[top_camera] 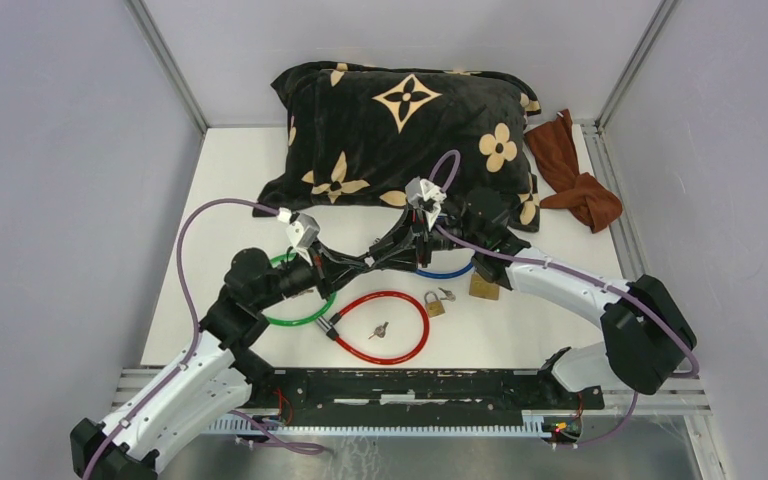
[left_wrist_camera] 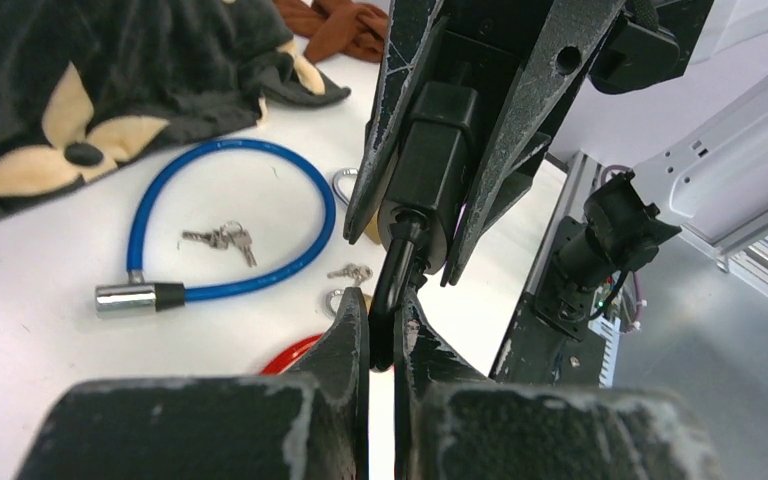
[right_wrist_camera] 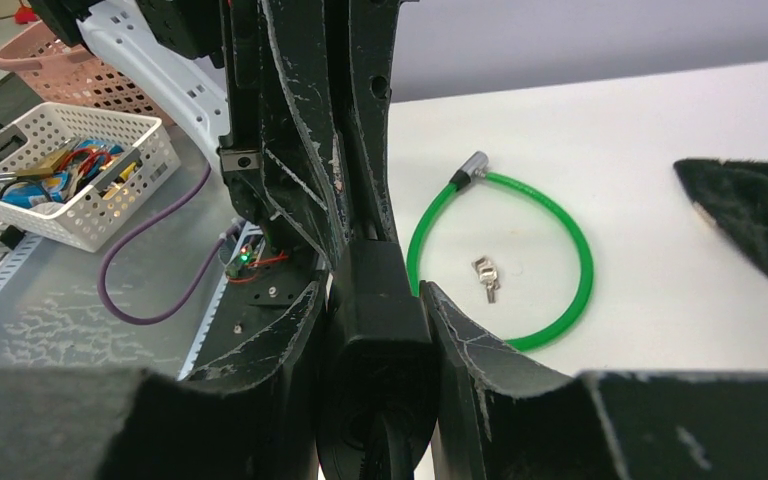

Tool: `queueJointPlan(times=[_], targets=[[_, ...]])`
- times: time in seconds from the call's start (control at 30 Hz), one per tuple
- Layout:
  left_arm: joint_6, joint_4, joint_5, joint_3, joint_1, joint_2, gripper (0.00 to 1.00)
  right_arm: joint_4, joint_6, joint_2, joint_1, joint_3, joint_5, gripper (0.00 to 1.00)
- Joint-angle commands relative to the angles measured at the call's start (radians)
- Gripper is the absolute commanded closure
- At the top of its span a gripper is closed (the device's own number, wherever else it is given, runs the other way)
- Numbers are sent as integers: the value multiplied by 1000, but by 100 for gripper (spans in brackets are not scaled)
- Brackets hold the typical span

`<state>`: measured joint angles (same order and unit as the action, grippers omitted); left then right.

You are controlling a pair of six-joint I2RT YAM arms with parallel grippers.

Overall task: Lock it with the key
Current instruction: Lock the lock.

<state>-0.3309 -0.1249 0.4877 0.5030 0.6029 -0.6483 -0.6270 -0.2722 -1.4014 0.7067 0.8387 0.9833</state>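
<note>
- Across the top view lies a white tabletop [top_camera: 230,170] boxed in by pale grey walls, with metal rails at the corners.
- At 12 o'clock a black pillow [top_camera: 400,130] with beige flowers takes up the far end, and a brown cloth [top_camera: 570,170] lies at 2 o'clock.
- Near the middle, the right hand [right_wrist_camera: 370,290] is clamped on a black lock [right_wrist_camera: 375,300], held up off the surface.
- From 9 o'clock the left hand [left_wrist_camera: 380,320] meets it, pinched tight on a thin black piece [left_wrist_camera: 392,275] that runs into the lock's end. I cannot tell whether that piece is key or cable.
- A green cable lock [right_wrist_camera: 560,230] lies at 8 o'clock of the hands, with a key [right_wrist_camera: 487,275] inside its loop.
- A red cable lock [top_camera: 380,294] lies at 6 o'clock, and a blue cable lock [left_wrist_camera: 222,146] under the arms rings a bunch of keys [left_wrist_camera: 222,238].
- A brass padlock [top_camera: 434,303] sits just beside the red loop at 3 o'clock.
- Off the tabletop, a white basket [right_wrist_camera: 70,170] holds coloured odds and ends.
</note>
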Motion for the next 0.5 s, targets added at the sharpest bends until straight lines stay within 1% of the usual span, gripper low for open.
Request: queueJointPlan(times=[0.0, 0.2, 0.47], targets=[[-150, -304, 219, -17, 33, -8, 98, -5, 8, -74, 117, -44, -107, 100], [-96, -306, 215, -56, 32, 0, 98, -26, -43, -67, 119, -67, -141, 100], [-67, -252, 216, -66, 30, 23, 98, -32, -100, -11, 119, -109, -171, 100]])
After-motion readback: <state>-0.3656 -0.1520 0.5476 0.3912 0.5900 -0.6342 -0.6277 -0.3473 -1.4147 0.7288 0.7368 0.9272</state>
